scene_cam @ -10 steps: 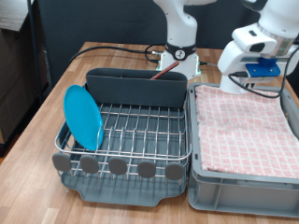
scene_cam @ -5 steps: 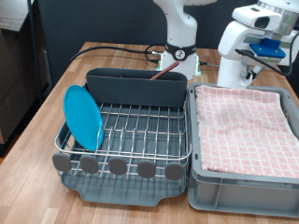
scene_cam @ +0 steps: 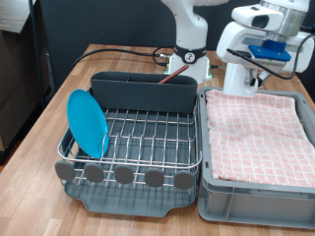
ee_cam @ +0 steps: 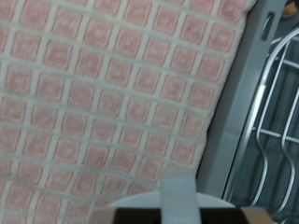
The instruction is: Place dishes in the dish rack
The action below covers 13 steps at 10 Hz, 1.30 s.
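Observation:
The dish rack (scene_cam: 148, 133) is a silver wire rack on a dark grey tray. A light-blue plate (scene_cam: 87, 123) stands upright in its slots on the exterior view's left. My gripper (scene_cam: 251, 79) is raised at the exterior view's upper right, above the far edge of the crate. It is shut on a white cup (scene_cam: 234, 71). In the wrist view the cup's white rim (ee_cam: 140, 203) shows beside one grey finger (ee_cam: 177, 187), over the pink cloth (ee_cam: 112, 93), with rack wires (ee_cam: 280, 112) to one side. The wooden spoon stands in the dark grey caddy at the rack's far edge.
A grey plastic crate (scene_cam: 256, 202) lined with pink checkered cloth (scene_cam: 258, 133) stands right of the rack. A dark grey caddy (scene_cam: 143, 90) sits at the rack's far edge and round dark discs (scene_cam: 123, 175) line its near edge. The robot base (scene_cam: 189, 59) and cables are behind.
My gripper has risen from just above the crate's far edge. It has shifted towards the exterior view's left with the white cup in it. The plate and rack have not moved.

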Motion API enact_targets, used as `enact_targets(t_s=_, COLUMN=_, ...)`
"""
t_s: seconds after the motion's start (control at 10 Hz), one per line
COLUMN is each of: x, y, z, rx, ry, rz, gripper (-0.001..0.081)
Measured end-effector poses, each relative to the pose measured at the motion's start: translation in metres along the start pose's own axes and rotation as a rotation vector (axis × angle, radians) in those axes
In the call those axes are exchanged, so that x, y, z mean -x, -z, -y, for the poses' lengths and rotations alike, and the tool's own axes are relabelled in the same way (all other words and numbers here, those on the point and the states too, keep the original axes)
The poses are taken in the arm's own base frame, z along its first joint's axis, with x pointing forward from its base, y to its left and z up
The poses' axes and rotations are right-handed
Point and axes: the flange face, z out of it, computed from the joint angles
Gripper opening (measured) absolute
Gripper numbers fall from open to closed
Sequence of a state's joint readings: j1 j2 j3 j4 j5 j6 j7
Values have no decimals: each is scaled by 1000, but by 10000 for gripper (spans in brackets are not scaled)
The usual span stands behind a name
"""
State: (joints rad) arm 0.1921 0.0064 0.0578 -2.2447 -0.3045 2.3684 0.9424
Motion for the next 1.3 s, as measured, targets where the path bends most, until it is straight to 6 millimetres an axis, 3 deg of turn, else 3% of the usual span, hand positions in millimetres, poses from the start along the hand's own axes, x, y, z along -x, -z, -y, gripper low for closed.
enact_targets(t_s=0.5, x=-73, y=-7, z=-12, rx=-51, ry=-92, rz=-30, gripper=72)
enact_targets(t_s=0.9, x=-79, y=-8, z=-16, rx=-49, ry=-74, rz=-40, gripper=72)
enact_targets(t_s=1.3, x=-113, y=-8, z=-25, rx=-72, ry=-57, rz=-24, gripper=72)
